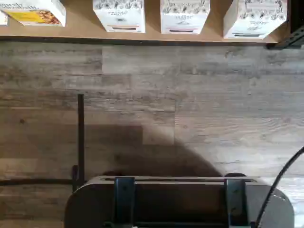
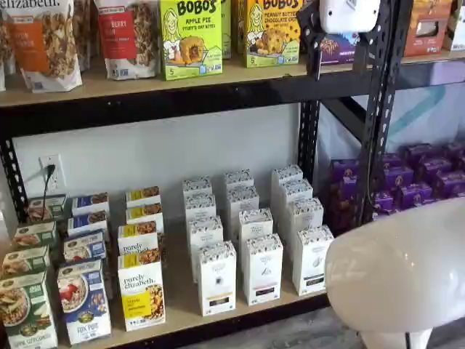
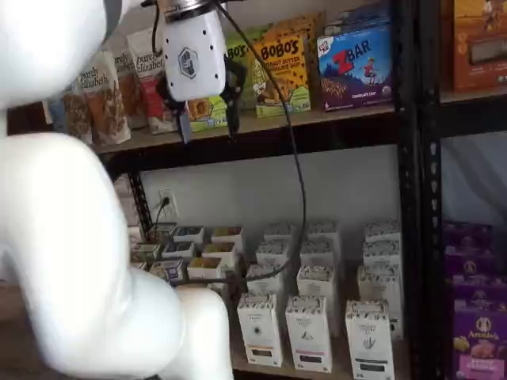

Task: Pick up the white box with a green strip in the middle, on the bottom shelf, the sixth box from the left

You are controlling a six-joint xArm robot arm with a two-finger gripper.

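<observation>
The white box (image 2: 312,260) with the thin greenish strip stands upright at the right end of the front row on the bottom shelf (image 2: 182,309). It shows in both shelf views (image 3: 369,339) and in the wrist view (image 1: 254,19), next to a like carton with a pinkish strip (image 1: 184,16). My gripper (image 3: 208,119) hangs high in front of the upper shelf, far above the box and well left of it. A plain gap shows between its black fingers (image 3: 184,125), and nothing is in them. In a shelf view its white body (image 2: 349,14) shows beside the rack post.
Several more white cartons (image 2: 240,211) stand in rows behind the front row, with cereal boxes (image 2: 142,291) to the left. Purple boxes (image 2: 418,182) fill the neighbouring bay past a black rack post (image 2: 309,138). Snack bags and Bobo's boxes (image 2: 190,36) line the upper shelf. My white arm (image 2: 399,276) fills the foreground.
</observation>
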